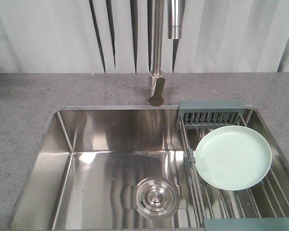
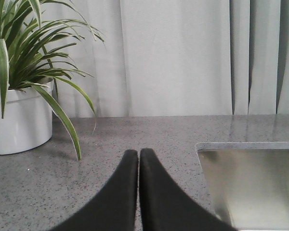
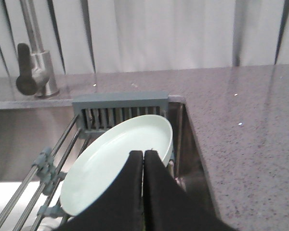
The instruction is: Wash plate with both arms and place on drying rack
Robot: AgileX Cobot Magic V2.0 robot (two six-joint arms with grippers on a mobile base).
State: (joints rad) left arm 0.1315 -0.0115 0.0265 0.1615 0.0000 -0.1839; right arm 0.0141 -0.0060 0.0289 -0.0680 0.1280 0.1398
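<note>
While the plate (image 1: 232, 157) lies flat on the drying rack (image 1: 213, 114) at the sink's (image 1: 111, 144) right end, both tools, left (image 2: 138, 155) and right (image 3: 143, 156), are pressed together empty; their arms are cut off.

**Plate on rack, both grippers closed**

I see the plate (image 1: 233, 157): round, shallow, pale mint-green, matte, low raised rim. It lies face up on the drying rack (image 1: 211, 113), resting on the parallel steel wire bars, slightly tilted in my right wrist view. The rack spans the right side of the sink; dark grey-green slotted end piece sits at the far edge, just behind the plate.

Left gripper (image 2: 138, 155): black fingers pressed together, holding nothing, over the countertop. Right gripper (image 3: 143, 156): fingers together, well short of the plate's near rim.
</note>
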